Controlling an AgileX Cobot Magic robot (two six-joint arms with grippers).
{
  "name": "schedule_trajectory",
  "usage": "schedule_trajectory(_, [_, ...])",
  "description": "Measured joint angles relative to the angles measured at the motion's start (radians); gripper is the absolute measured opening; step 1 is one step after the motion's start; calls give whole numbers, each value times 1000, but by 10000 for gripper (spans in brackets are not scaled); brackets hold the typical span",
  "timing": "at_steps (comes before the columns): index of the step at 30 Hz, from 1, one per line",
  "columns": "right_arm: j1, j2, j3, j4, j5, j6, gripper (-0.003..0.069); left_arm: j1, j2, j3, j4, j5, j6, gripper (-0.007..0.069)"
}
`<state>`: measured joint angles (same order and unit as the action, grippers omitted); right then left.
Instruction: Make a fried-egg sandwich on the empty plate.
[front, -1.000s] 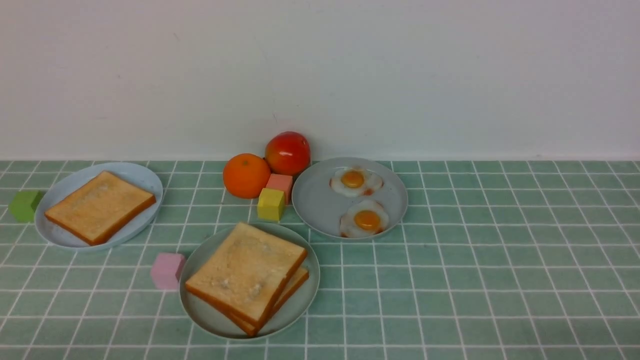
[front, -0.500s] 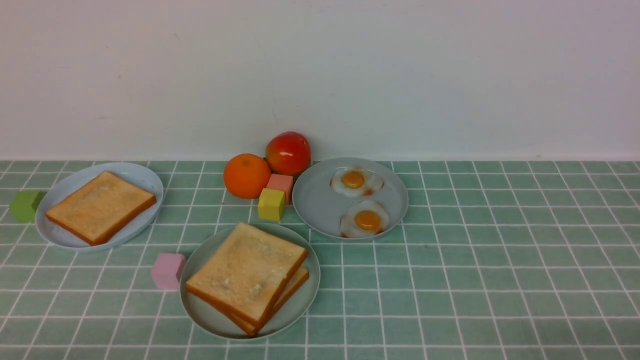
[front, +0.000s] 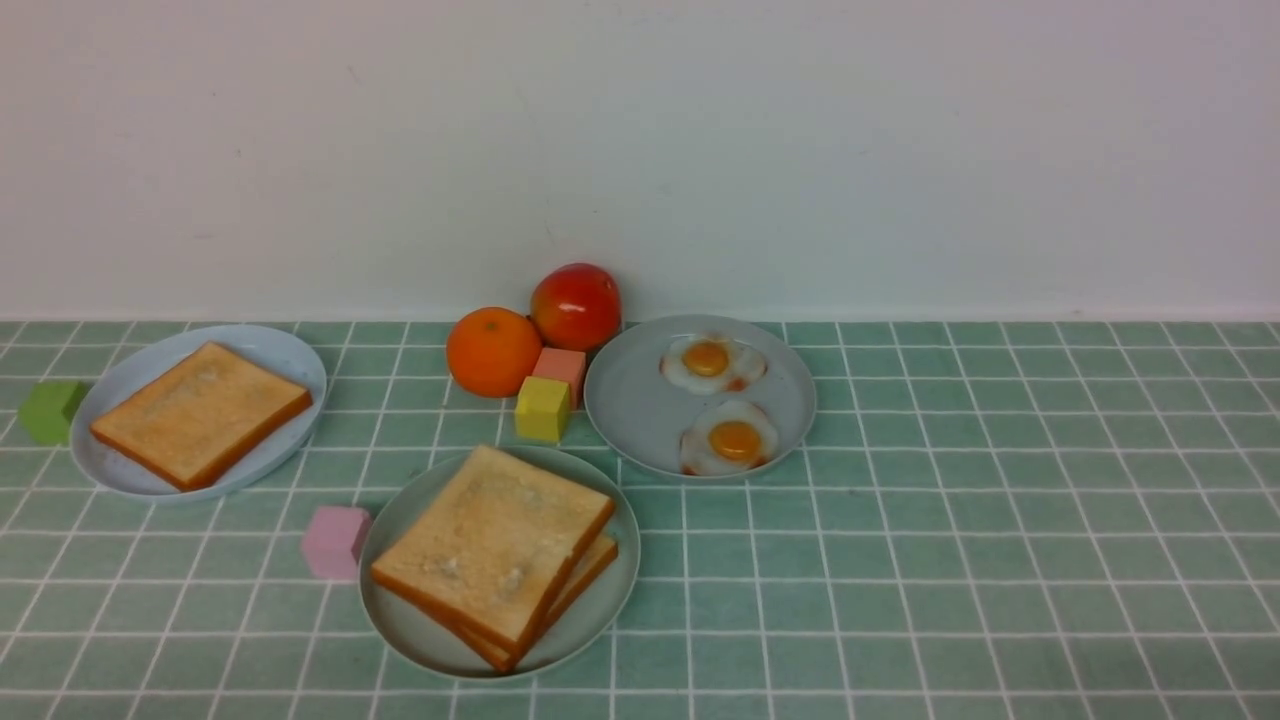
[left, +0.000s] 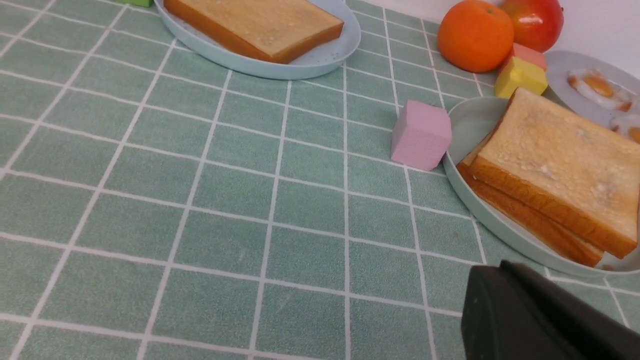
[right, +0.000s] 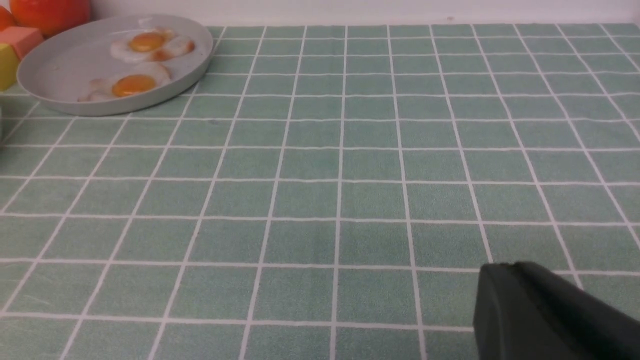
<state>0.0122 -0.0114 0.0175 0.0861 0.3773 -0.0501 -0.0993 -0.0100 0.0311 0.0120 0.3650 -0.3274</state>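
No readable text, label or number shows anywhere

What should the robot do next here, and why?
Probably nothing but rest: two square golden-brown toast slices already lie stacked on the round mint-green plate, and neither arm reaches over the table in the front view. Whether a fried egg sits between them is hidden.

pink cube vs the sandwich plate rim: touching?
Cannot tell. In the left wrist view the pink cube sits right beside the plate rim; no clear gap or contact shows there.
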Motion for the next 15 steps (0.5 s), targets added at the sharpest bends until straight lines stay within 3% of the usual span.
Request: schedule_trajectory(15, [0,0,0,0,0,0,54,0,0,0,0,3,0,-13])
